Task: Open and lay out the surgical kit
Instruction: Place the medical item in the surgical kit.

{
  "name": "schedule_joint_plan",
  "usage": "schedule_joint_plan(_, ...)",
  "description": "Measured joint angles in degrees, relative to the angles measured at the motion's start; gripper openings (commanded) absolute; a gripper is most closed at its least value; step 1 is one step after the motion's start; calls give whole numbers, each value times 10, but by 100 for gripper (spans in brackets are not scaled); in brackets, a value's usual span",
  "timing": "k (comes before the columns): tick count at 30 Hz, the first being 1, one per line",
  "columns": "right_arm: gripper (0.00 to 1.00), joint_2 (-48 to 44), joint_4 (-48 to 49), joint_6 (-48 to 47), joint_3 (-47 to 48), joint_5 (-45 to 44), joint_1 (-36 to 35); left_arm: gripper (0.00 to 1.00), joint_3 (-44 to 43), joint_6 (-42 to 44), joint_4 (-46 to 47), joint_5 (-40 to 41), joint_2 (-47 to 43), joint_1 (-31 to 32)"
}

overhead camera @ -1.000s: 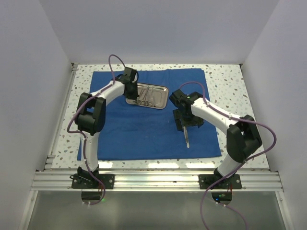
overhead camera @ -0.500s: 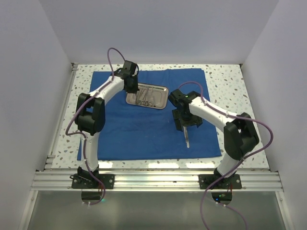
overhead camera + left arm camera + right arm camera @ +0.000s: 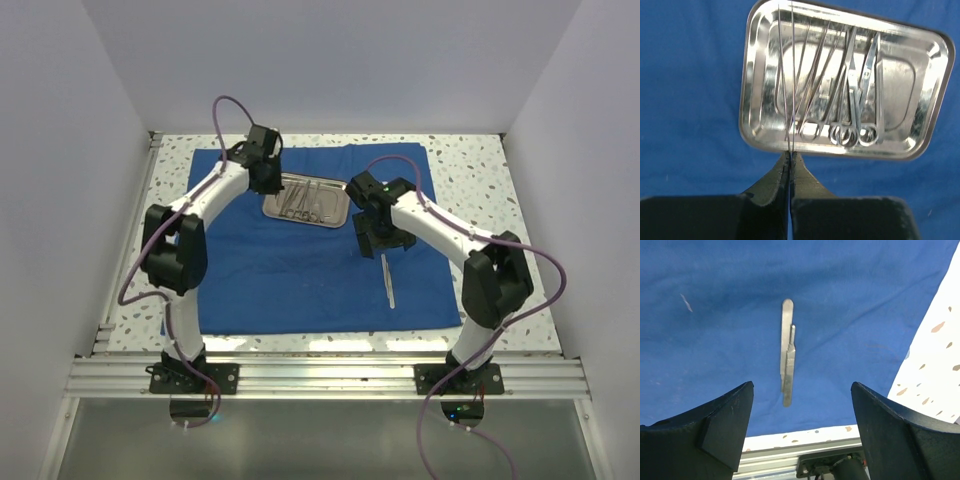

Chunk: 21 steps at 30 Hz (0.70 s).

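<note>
The royal-blue cloth (image 3: 280, 270) lies spread flat on the table. The steel tray (image 3: 338, 215) sits on its far middle and holds several ring-handled instruments (image 3: 850, 100). My left gripper (image 3: 268, 182) hangs over the tray's left end. In the left wrist view it (image 3: 789, 155) is shut on thin tweezers (image 3: 785, 75), which are seen edge-on and reach out across the tray (image 3: 747, 100). My right gripper (image 3: 376, 236) is open and empty, just right of the tray. Two flat silver scalpel handles lie on the cloth nearer the arms and also show in the right wrist view (image 3: 787, 352), ahead of the open right gripper (image 3: 801, 385).
The speckled white tabletop (image 3: 480, 170) shows around the cloth. An aluminium rail (image 3: 320, 372) runs along the near edge, and white walls close in the left, right and back. The cloth's right edge meets bare tabletop (image 3: 935, 360).
My left arm has risen over the tray's left end. My right gripper has moved away from the scalpel handles on the cloth, up toward the tray.
</note>
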<state>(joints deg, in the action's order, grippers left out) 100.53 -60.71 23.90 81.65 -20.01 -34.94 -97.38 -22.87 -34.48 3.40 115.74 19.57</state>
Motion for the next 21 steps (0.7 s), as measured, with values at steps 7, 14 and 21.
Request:
schedule_joint_plan(7,98,37,-10,-6,94,1,0,0,201,0,5,0,-196,0)
schedule_joint_plan(14,98,70,-8,-9,194,19,0,0,430,-16,14,-11,-417,0)
schedule_joint_plan(21,98,111,-1,-5,282,44,0,0,555,-52,10,-35,-471,5)
